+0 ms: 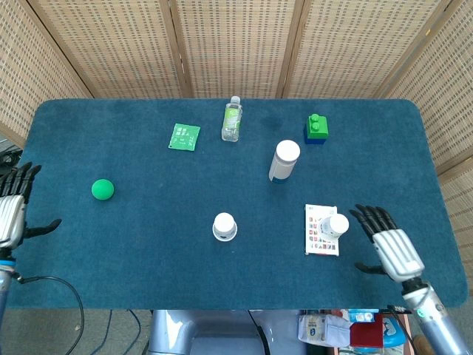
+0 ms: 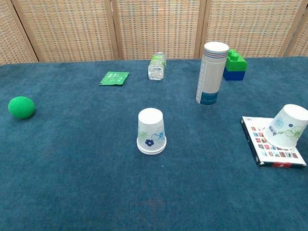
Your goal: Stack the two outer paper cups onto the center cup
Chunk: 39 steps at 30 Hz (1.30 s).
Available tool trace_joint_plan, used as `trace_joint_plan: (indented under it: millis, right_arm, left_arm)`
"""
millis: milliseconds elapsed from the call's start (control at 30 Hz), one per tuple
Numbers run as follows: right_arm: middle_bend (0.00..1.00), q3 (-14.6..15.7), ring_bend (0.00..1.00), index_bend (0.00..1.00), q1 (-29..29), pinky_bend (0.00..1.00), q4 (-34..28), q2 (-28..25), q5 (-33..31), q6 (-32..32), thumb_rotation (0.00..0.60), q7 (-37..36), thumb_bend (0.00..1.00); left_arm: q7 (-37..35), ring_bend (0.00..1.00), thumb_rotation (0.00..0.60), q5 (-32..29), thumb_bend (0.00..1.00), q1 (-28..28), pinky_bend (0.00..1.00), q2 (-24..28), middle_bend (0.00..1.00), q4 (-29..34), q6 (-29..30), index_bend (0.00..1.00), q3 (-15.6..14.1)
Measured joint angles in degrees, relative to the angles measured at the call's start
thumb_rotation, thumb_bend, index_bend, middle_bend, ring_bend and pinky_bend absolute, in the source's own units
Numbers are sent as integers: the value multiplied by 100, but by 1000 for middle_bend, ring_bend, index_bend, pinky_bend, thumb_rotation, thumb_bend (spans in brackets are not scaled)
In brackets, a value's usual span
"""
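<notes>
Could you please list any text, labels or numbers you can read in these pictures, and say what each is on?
None can be read.
Booklet: small coloured pictures, any print too small.
Bottle label: blurred.
Green packet: markings too small.
Tall cylinder: stripes only.

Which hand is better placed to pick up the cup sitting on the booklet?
The right hand. It hovers open just beside the upside-down cup on the booklet, while the left hand sits at the table's far left edge, across from it.

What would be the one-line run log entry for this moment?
left robot hand: open, table edge | right robot hand: open, beside inverted cup on booklet | center cup: inverted, untouched
</notes>
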State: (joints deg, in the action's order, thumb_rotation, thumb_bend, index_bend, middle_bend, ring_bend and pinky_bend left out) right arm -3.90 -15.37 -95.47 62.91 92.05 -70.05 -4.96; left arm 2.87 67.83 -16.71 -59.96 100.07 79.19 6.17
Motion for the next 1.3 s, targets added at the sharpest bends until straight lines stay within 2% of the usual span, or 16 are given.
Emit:
trace_joint_plan:
  millis: [267,500,600,800,1067,1300]
  right_arm:
    - [229,-236,102,191,-689,200,230,210,-450,1003,600,8,101]
    - [310,-374,182,269,-1053,291,543,508,-1101,1590,600,452,187]
    - [341,-402,211,298,-1139,322,669,620,-1294,1695,600,579,242]
    - [372,-413,247,322,-1235,378,897,781,-1499,1764,600,765,289]
    - [490,-354,359,429,-1279,522,1085,839,-1590,1799,600,810,341]
    - [558,-319,415,501,-1290,532,1220,936,-1523,1707,600,625,396]
  left_arm:
    - [-346,0,600,111,176,161,0,-73,0,-299,-38,0,-77]
    - [-350,0,600,192,175,140,0,-272,0,-547,-199,0,-72]
    - [-348,0,600,237,175,157,0,-277,0,-556,-168,0,-48]
    - [-357,0,600,309,176,212,0,-224,0,-512,-127,0,-25]
    - [-469,0,600,376,176,294,0,-58,0,-397,-120,0,-2]
    - [-545,0,600,403,176,319,0,-10,0,-378,-180,0,16]
